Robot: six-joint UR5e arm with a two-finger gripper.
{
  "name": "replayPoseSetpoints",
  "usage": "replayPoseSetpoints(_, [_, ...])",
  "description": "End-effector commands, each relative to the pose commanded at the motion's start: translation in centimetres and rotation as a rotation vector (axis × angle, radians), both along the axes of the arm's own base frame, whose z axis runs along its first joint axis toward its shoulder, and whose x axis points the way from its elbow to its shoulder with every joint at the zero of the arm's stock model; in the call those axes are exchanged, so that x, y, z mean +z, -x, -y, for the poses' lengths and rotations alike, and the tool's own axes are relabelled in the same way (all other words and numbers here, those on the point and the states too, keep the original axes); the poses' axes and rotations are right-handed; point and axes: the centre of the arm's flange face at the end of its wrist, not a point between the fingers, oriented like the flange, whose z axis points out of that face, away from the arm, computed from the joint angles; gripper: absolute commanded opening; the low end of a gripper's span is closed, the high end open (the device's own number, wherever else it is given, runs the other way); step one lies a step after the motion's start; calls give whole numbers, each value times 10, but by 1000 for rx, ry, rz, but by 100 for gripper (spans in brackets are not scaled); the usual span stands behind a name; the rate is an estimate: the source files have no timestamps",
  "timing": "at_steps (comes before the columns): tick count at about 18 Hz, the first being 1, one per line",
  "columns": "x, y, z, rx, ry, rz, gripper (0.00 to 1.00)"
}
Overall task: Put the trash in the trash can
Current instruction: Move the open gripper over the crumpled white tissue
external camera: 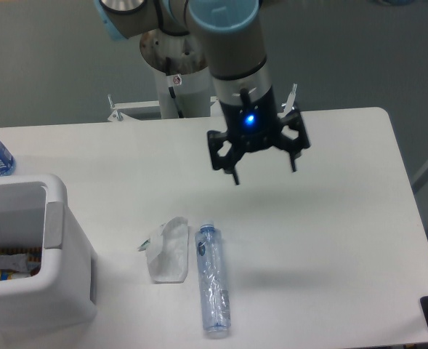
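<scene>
Beside the crumpled wad point(167, 251), crinkled clear bottle point(213, 281); above both, wide-open empty pincer point(264, 171); trash can point(32, 254) far left.

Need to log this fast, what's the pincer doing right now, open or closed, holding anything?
Pincer: open, fingers spread wide, holding nothing, up in the air above the table.

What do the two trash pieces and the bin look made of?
Wad: thin translucent tissue or film, crumpled; which one is unclear. Slim bottle: clear thin plastic, crinkled and glinting. Trash can: white moulded plastic, apparently smooth, with thick rounded walls.
</scene>
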Motion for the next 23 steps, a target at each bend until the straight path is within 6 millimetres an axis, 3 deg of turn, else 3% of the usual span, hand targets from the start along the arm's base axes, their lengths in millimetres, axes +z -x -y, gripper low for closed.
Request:
replayPoseSetpoints(4, [-18,6,8,-50,-85,127,100])
replayPoseSetpoints(10, [-52,-9,4,-90,-48,168,100])
replayPoseSetpoints(12, [-69,-10,2,-91,-30,193,100])
replayPoseSetpoints(17, [-115,-36,4,-125,-26,187,100])
replayPoseSetpoints(19, [-122,-40,1,-136,-37,171,100])
replayPoseSetpoints(23, [-162,-44,-24,-166,0,207,100])
